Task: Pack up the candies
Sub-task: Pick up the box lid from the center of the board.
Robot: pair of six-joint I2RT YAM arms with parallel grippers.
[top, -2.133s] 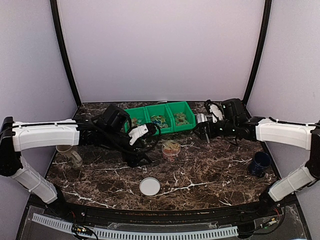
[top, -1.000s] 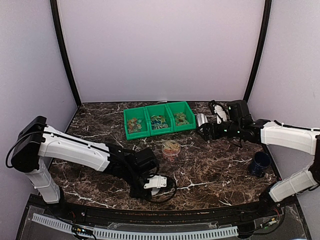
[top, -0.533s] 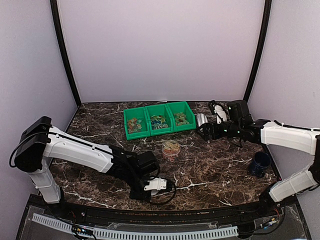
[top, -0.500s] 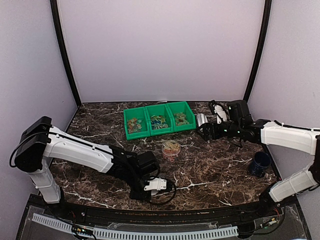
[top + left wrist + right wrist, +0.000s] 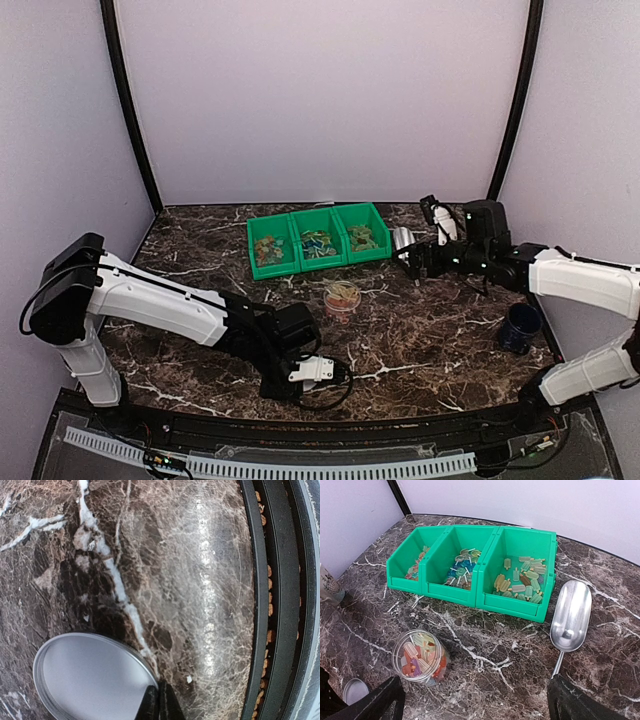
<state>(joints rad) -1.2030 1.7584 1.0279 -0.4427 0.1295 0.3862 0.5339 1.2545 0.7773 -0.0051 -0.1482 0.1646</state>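
Observation:
The candies lie in a green three-compartment bin [image 5: 445, 592] as small popsicle shapes [image 5: 520, 582], and more fill a clear open jar [image 5: 419, 656] on the marble in front of it. In the top view the bin [image 5: 262, 268] is at the back and the jar [image 5: 342, 298] mid-table. My left gripper [image 5: 160, 705] is down at the front of the table [image 5: 300, 380], shut on the rim of a round white lid [image 5: 90, 680]. My right gripper [image 5: 475, 679] hovers open and empty in front of the bin, beside a metal scoop [image 5: 570, 617].
A dark blue mug [image 5: 520, 327] stands at the right. A clear cup [image 5: 327, 587] stands far left of the bin. The table's black front rail [image 5: 265, 605] runs just past the lid. The scoop lies right of the bin [image 5: 403, 240].
My left arm swung from the bin down to the lid at the front and its jaws closed on the rim. The right arm rose a little.

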